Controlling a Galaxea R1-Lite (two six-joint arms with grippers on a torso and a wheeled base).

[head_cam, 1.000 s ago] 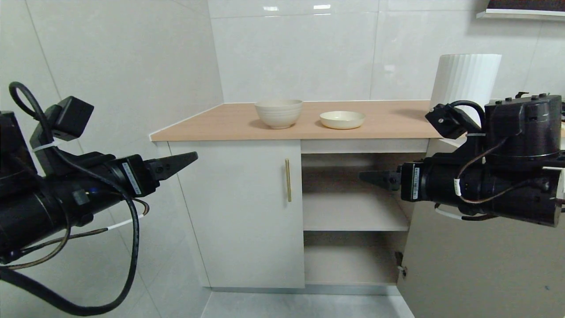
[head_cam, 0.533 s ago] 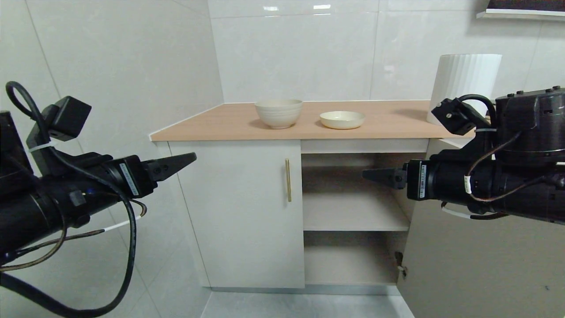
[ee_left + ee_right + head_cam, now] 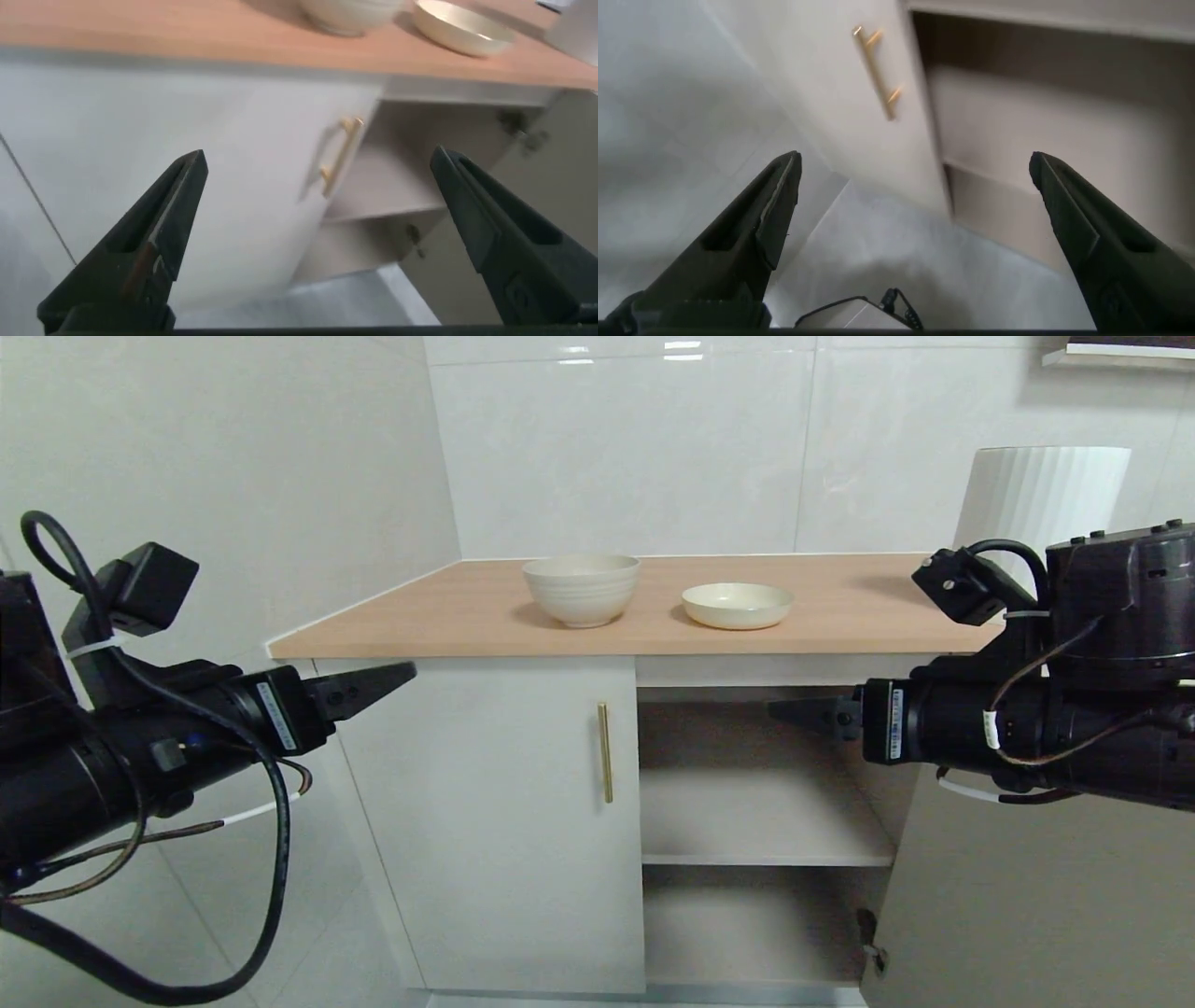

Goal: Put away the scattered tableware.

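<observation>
A cream ribbed bowl and a shallow cream plate stand side by side on the wooden countertop. The left wrist view shows the bowl and the plate at its top edge. My left gripper hangs open in front of the cabinet's left corner, below counter height. My right gripper is level with the open cabinet compartment, open and holding nothing. Both are well short of the dishes.
The cabinet's left door is closed, with a brass handle. The right door stands swung open, baring two shelves. A tall white ribbed container stands at the counter's right end. Tiled walls close off the left and back.
The whole head view has shifted: the camera moved closer, so the counter sits lower and larger in the picture. The right arm drew back slightly to the right.
</observation>
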